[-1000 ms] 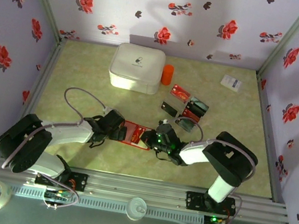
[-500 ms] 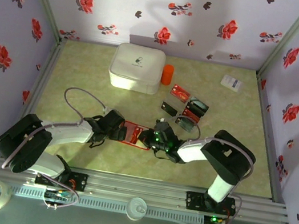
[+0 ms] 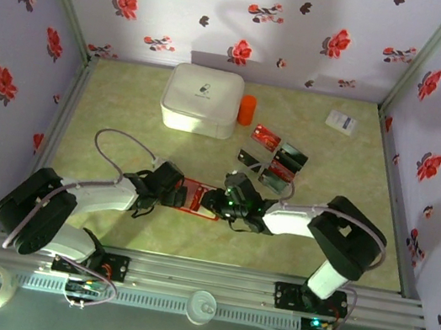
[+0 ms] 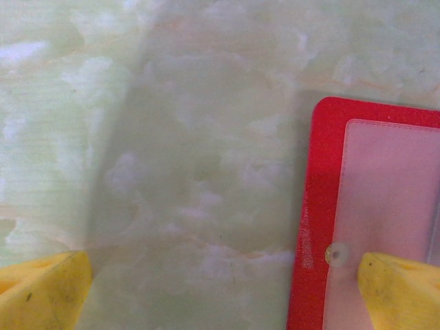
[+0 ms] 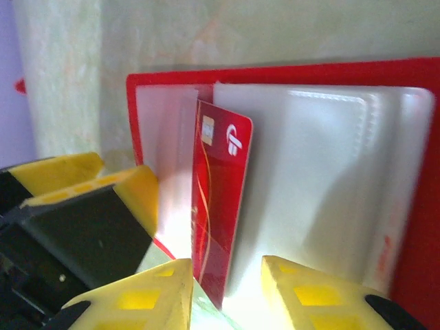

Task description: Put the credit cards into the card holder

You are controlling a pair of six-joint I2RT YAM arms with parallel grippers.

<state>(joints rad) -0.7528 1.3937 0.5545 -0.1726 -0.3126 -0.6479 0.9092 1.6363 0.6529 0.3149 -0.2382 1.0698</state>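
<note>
The card holder (image 3: 197,198) lies open on the table, red with pale sleeves (image 5: 323,172). A red credit card (image 5: 220,206) stands on edge at a sleeve's mouth, partly slid in. My right gripper (image 5: 227,295) straddles that card's near end, open: the card lies against the left finger, with a clear gap to the right one. It hovers over the holder's right side (image 3: 218,202). My left gripper (image 4: 220,295) is open wide at the holder's left edge (image 4: 323,206), one fingertip (image 4: 399,289) resting on the pale inside. More credit cards (image 3: 278,165) lie behind.
A big white rounded box (image 3: 202,99) and an orange cylinder (image 3: 247,110) stand at the back. A small white box (image 3: 341,121) lies at the back right. Flowered walls close in three sides.
My right gripper's jaws have parted from the red card, which stays at the sleeve. That arm has reached slightly left over the holder. The left arm has not moved.
</note>
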